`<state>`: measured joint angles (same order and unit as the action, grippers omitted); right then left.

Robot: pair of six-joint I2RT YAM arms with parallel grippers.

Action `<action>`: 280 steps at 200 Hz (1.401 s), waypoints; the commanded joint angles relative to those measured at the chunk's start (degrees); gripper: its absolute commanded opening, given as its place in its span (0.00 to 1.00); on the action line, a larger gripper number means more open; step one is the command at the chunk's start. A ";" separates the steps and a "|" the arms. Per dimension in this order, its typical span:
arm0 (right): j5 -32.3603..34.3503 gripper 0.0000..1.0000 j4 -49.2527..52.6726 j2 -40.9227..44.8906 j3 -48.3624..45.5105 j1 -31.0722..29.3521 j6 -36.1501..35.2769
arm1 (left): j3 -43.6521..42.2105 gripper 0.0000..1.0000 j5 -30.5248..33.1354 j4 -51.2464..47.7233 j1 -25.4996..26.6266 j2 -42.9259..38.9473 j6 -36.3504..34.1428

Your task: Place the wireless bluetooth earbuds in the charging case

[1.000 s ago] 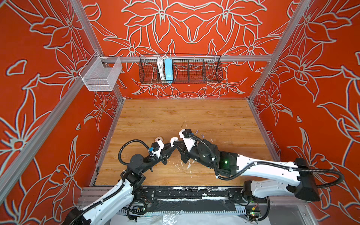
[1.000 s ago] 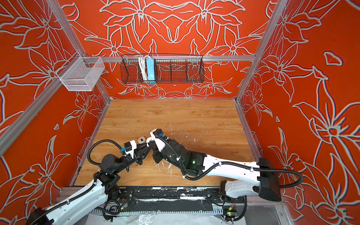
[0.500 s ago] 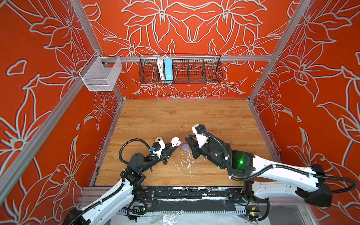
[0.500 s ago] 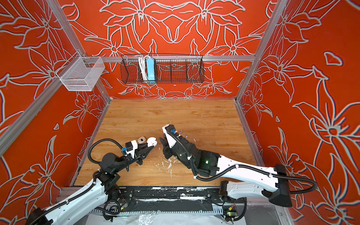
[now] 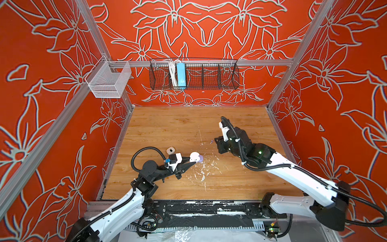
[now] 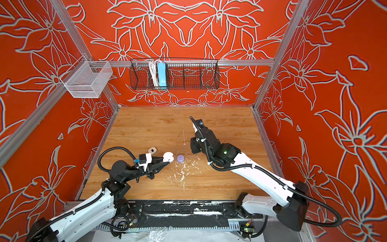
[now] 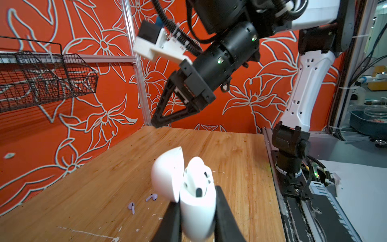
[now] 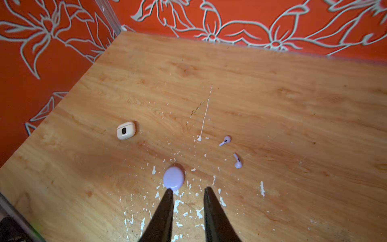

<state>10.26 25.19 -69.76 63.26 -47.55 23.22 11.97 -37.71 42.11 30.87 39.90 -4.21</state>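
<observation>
The left end effector [image 7: 196, 201] clamps the open white case [image 7: 199, 213] holding white earbuds [image 7: 196, 176]; right end effector [image 8: 187, 189] parted, empty.

The white case [image 7: 198, 209] is cut off at the wrist view's edge, between the left fingers [image 7: 225, 215]. In a top view the lavender case [image 5: 201, 158] sits half hidden just past them, and one lavender earbud [image 5: 211, 142] is a mere speck.

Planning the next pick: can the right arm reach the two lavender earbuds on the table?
Probably yes: the right gripper hangs open and empty, the lavender earbuds lie bare on the table near it, and the left gripper, shut on the white case, is aside.
</observation>
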 commanded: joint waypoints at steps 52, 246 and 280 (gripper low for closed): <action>-12.96 0.31 0.80 -5.70 4.53 0.57 -0.01 | 3.14 0.00 -7.68 0.71 0.92 3.34 -1.42; -25.65 0.29 -9.54 0.07 -1.58 -8.79 -5.81 | 4.21 0.00 -6.04 -1.48 1.47 4.31 -1.83; -24.10 0.29 -8.83 2.32 -2.74 -10.63 -6.96 | 4.12 0.00 -4.90 -1.76 1.47 4.05 -1.77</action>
<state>-14.72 15.05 -69.52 62.52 -56.71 18.17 14.66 -44.66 38.85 32.29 44.53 -5.19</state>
